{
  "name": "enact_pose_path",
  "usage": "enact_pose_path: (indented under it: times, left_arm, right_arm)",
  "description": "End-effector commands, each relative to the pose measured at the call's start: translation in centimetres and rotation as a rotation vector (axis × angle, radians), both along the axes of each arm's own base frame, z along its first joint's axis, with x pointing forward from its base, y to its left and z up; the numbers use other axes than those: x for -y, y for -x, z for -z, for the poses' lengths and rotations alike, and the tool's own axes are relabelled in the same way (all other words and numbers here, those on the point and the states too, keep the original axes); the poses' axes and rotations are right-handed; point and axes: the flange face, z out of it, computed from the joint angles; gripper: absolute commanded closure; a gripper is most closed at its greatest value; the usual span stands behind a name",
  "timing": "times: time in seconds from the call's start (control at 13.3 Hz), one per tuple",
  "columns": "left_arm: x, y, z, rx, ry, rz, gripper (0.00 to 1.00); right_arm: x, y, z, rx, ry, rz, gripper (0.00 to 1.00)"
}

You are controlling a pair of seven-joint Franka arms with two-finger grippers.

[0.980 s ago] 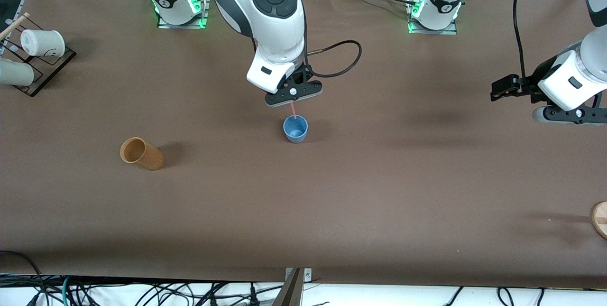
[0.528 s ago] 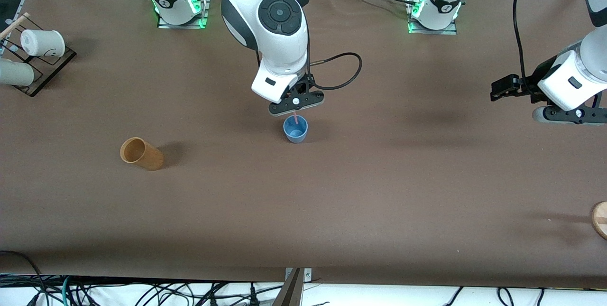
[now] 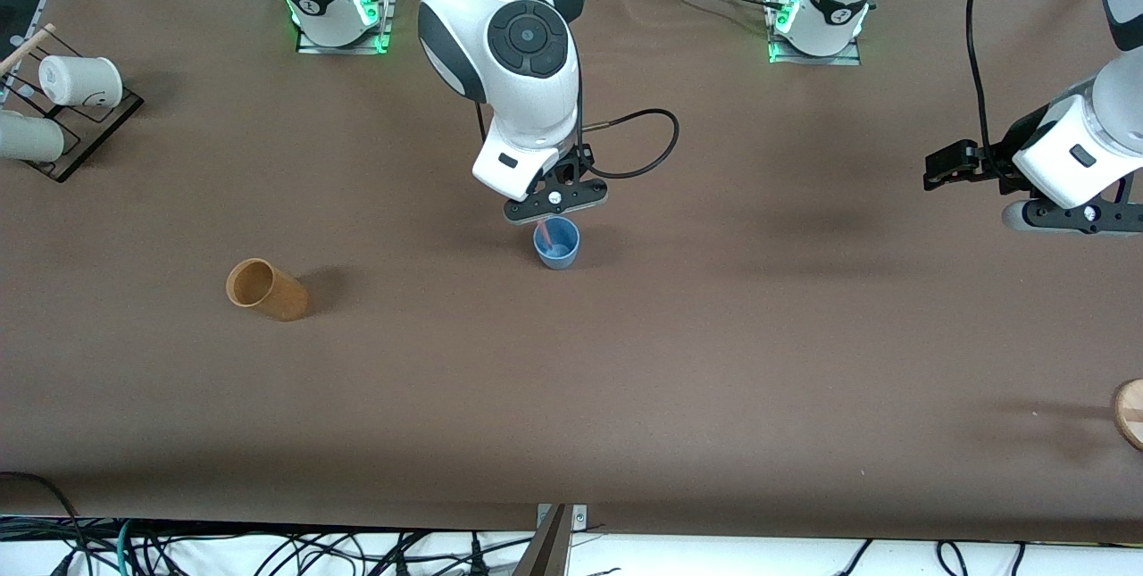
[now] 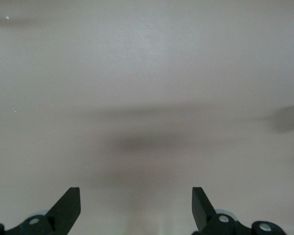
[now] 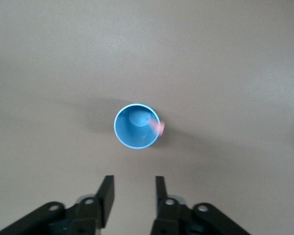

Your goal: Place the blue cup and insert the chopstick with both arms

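Since 1 s ago the right gripper (image 3: 554, 203) has dropped lower over the blue cup (image 3: 556, 244) and let go of the chopstick (image 3: 546, 232), which now sits in the cup, leaning on its rim; the left arm hasn't budged. Front view: blue cup stands upright mid-table, w/ the right gripper high above its rim; the pink stick slants from the rim edge down into the cup. A tan cup (image 3: 267, 289) stands upright, well apart from the blue cup toward the right arm's end of the table. The left gripper (image 3: 960, 167) waits in the air over bare table (image 3: 714, 362) at the left arm's end, well apart from the blue cup. Left wrist view: 2 fingertips (image 4: 68, 205) set wide apart, only table surface between them. Right wrist view: 2 fingers (image 5: 106, 193) parted w/ nothing between; blue cup (image 5: 137, 126) seen from above, the chopstick (image 5: 157, 126) resting against its rim, blurred.
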Motion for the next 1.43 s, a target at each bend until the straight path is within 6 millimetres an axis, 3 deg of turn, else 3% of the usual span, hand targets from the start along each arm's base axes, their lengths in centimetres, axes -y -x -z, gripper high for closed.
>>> enact_pose_path:
  times: [0.0, 0.15, 0.6, 0.83, 1.06, 1.28, 1.36]
  left_arm:
    - [-0.1, 0.1, 0.0, 0.005, -0.005, 0.023, 0.00]
    - [-0.2, 0.1, 0.0, 0.005, -0.005, 0.021, 0.00]
    - [-0.3, -0.1, 0.5, -0.003, -0.007, 0.011, 0.00]
    - [-0.1, -0.1, 0.5, -0.002, -0.007, 0.012, 0.00]
    - [0.2, -0.2, 0.6, -0.003, -0.007, 0.024, 0.00]
    - [0.4, -0.1, 0.5, -0.003, -0.008, 0.035, 0.00]
    - [0.4, -0.1, 0.5, -0.004, -0.008, 0.035, 0.00]
  right_arm:
    - [0.5, -0.2, -1.3, 0.015, -0.010, 0.013, 0.00]
    - [1.2, -0.7, -1.5, 0.017, -0.001, 0.021, 0.00]
    - [5.7, -1.5, -7.0, 0.025, -0.012, 0.080, 0.00]
    - [9.3, -2.2, -8.1, -0.008, 0.054, 0.133, 0.00]
    - [14.2, -4.1, -9.0, -0.034, 0.091, 0.127, 0.00]
    - [20.3, -6.0, -9.3, -0.095, 0.064, 0.119, 0.00]
    - [23.3, -6.4, -9.1, -0.097, 0.045, 0.162, 0.00]
